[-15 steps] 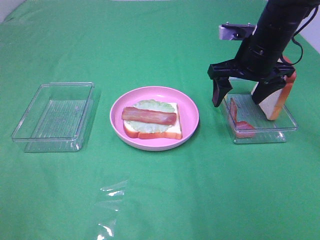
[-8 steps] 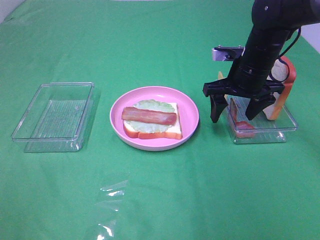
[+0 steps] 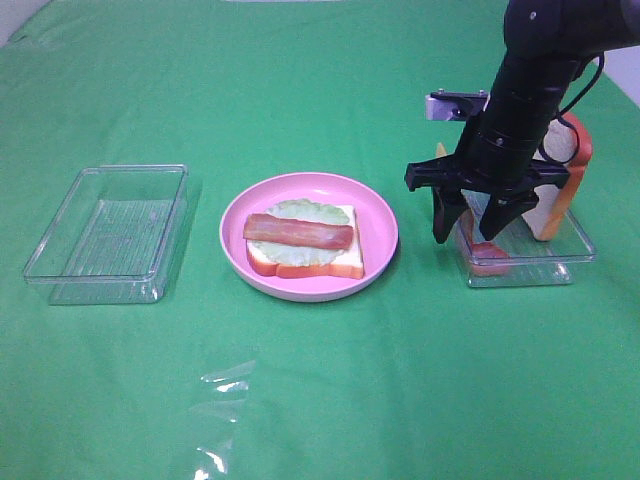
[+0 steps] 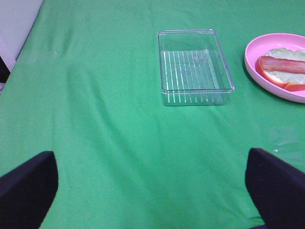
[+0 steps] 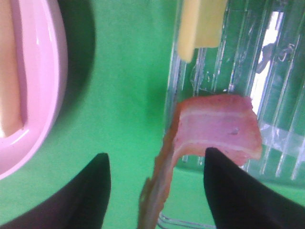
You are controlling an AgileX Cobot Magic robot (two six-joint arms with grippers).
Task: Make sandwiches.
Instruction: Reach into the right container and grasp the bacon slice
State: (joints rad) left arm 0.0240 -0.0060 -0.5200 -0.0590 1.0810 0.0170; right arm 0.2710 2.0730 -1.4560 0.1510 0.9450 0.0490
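Green cloth (image 3: 320,400): spread under everything around the pink plate (image 3: 381,226).
Trays: two, both clear. Left tray (image 3: 105,286) well apart from the plate on the left arm's side, nothing in it. Right tray (image 3: 530,266) near the plate on the right arm's side, holding spare parts.
Plate: one, between the trays, carrying the half-built sandwich (image 3: 305,242).
Right gripper (image 3: 465,236): down at the right tray's plate-side wall, jaws about half apart, one either side of a bacon strip, not seen clamped on it.
Left gripper (image 4: 152,191): beyond the left tray from the plate, over bare cloth, jaws spread wide, nothing held.
Bread: two slices. Lower slice (image 3: 352,263) flat on the plate. Second slice (image 3: 548,212) leaning upright at the tray end away from the plate.
Lettuce (image 3: 300,209): one leaf, on the lower slice.
Bacon: two strips. Plate strip (image 3: 298,232) lying across the lettuce. Tray strip (image 5: 217,126) against the tray wall facing the plate.
Cheese (image 5: 200,24): one square, at the tray's far plate-side corner.
Key relation: tray strip directly between the right fingertips, long axis running along that wall, crosswise to the closing line; right arm far nearer.
Likely next: pinch the tray strip, then carry it toward the plate.
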